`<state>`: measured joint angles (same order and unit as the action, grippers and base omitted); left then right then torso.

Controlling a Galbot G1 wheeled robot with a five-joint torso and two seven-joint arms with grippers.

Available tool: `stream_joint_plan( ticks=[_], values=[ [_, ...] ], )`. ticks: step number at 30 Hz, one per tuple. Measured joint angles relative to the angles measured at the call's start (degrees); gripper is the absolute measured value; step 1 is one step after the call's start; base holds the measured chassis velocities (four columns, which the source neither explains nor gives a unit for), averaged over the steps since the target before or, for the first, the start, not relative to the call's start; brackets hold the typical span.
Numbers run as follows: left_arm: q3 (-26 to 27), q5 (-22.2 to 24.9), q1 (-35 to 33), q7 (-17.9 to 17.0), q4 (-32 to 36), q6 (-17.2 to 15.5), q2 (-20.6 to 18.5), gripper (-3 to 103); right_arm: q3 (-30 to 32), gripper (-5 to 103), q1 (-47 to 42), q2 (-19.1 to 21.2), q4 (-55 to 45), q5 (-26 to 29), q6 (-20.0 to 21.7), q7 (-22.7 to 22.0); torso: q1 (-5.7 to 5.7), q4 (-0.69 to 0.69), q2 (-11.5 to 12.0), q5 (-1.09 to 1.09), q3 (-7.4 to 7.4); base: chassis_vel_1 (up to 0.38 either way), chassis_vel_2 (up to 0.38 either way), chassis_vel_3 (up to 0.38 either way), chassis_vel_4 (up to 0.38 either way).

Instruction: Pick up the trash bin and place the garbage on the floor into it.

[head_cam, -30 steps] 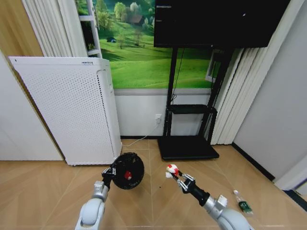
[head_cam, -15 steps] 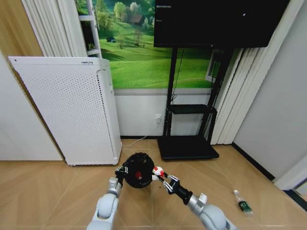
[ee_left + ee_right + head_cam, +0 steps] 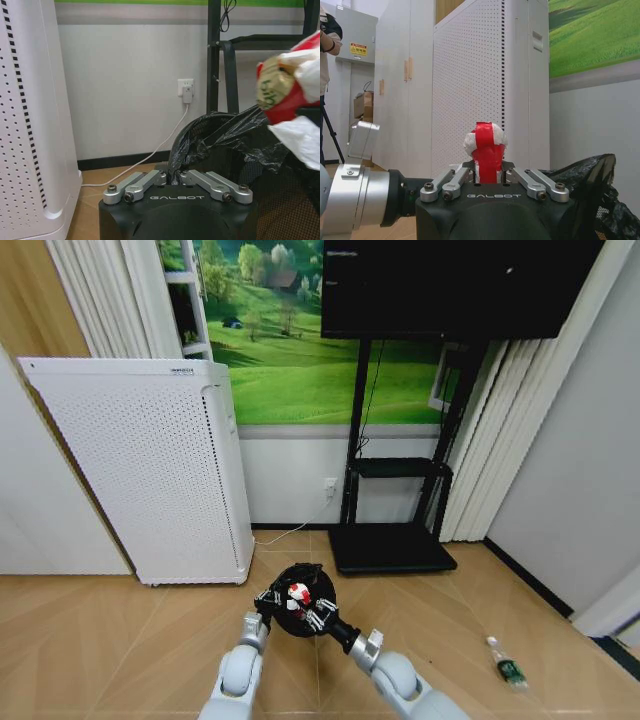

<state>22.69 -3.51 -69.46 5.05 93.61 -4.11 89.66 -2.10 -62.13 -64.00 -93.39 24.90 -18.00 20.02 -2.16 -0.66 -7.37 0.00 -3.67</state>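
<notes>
In the head view the trash bin (image 3: pixel 300 598) is held up off the wooden floor (image 3: pixel 120 640) in front of the robot, its round mouth tipped toward the camera and its black bag liner (image 3: pixel 220 135) bunched over the rim. The left gripper (image 3: pixel 266 600) is at the bin's left edge; in the left wrist view its fingers (image 3: pixel 145 181) are drawn in close and pinch a fold of the liner at the rim, though the actual contact is partly covered by the crumpled plastic. The right gripper (image 3: pixel 312 614) reaches in from the right, with the red-and-white wrapper (image 3: pixel 297 591) showing over the bin's opening. In the right wrist view its fingers (image 3: pixel 451 180) are closed narrowly on the lower part of that wrapper (image 3: pixel 486 150), which stands upright between them; the bin's liner shows only as a dark corner at the frame's edge. Whether the wrapper is above the mouth or already inside it cannot be told from these angles. Any contents of the bin are hidden behind the wrapper and gripper. The clear plastic bottle (image 3: pixel 508 664) with a green label lies on the floor well apart to the right. The white perforated appliance (image 3: pixel 150 470) stands behind the bin against the wall.
</notes>
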Motion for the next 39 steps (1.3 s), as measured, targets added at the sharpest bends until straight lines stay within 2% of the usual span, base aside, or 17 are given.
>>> stream_joint_plan(
  ticks=[11,24,26,27,28,30,31,33,34,36,37,39],
  values=[
    [-0.73,-0.44,-2.42,0.26,2.50,0.34,-0.14,6,0.87,24,0.76,-0.12,2.32,-0.17,-0.07,-0.24,0.00,-0.01,-0.01,0.00,0.00,0.000,0.000,0.000,0.000],
    [-0.31,0.21,-4.55,0.56,5.76,0.58,-2.66,6,3.75,24,-0.28,0.89,2.86,-0.82,-0.08,-1.28,0.01,0.00,-0.01,0.01,0.01,0.000,0.000,0.000,0.000],
    [-0.26,0.31,-4.47,0.57,5.76,0.58,-2.68,6,3.71,21,-0.50,1.11,2.48,-0.64,0.18,-1.86,0.01,0.00,-0.01,0.01,0.01,0.000,0.000,0.000,0.000],
    [-0.25,0.32,-4.41,0.58,5.76,0.58,-2.68,6,3.68,25,-0.57,1.18,2.30,-0.52,0.32,-1.97,0.01,0.00,-0.02,0.00,0.01,0.000,0.000,0.000,0.000],
    [-0.25,0.32,-4.41,0.58,5.76,0.58,-2.68,6,3.68,25,-0.57,1.18,2.30,-0.52,0.32,-1.97,0.01,0.00,-0.02,0.00,0.01,0.000,0.000,0.000,0.000],
    [-0.24,0.38,-4.11,0.59,5.56,0.61,-2.52,6,3.68,36,-0.73,1.29,2.02,-0.40,0.83,-2.30,0.01,0.00,-0.01,0.01,0.01,0.000,0.000,0.000,0.000],
    [-0.24,0.38,-4.11,0.59,5.56,0.61,-2.52,6,3.68,36,-0.73,1.29,2.02,-0.40,0.83,-2.30,0.01,0.00,-0.01,0.01,0.01,0.000,0.000,0.000,0.000],
    [-0.26,0.39,-3.95,0.59,5.39,0.61,-2.42,6,3.90,47,-0.80,1.57,2.03,-0.48,1.01,-2.54,0.01,0.00,-0.01,0.01,0.01,0.000,0.000,0.000,0.000],
    [-0.26,0.39,-3.95,0.59,5.39,0.61,-2.42,6,3.90,47,-0.80,1.57,2.03,-0.48,1.01,-2.54,0.01,0.00,-0.01,0.01,0.01,0.000,0.000,0.000,0.000],
    [-0.28,0.39,-3.87,0.59,5.25,0.61,-2.36,6,4.10,58,-0.91,2.02,2.03,-0.57,1.03,-2.56,0.01,0.00,-0.01,0.00,0.00,0.000,0.000,0.000,0.000],
    [-0.28,0.39,-3.87,0.59,5.25,0.61,-2.36,6,4.10,58,-0.91,2.02,2.03,-0.57,1.03,-2.56,0.01,0.00,-0.01,0.00,0.00,0.000,0.000,0.000,0.000],
    [-0.35,0.38,-3.87,0.63,5.25,0.61,-2.30,6,4.32,69,-1.18,2.13,1.94,-0.65,1.03,-2.56,0.01,0.00,-0.01,0.01,0.01,0.000,0.000,0.000,0.000]
  ],
)
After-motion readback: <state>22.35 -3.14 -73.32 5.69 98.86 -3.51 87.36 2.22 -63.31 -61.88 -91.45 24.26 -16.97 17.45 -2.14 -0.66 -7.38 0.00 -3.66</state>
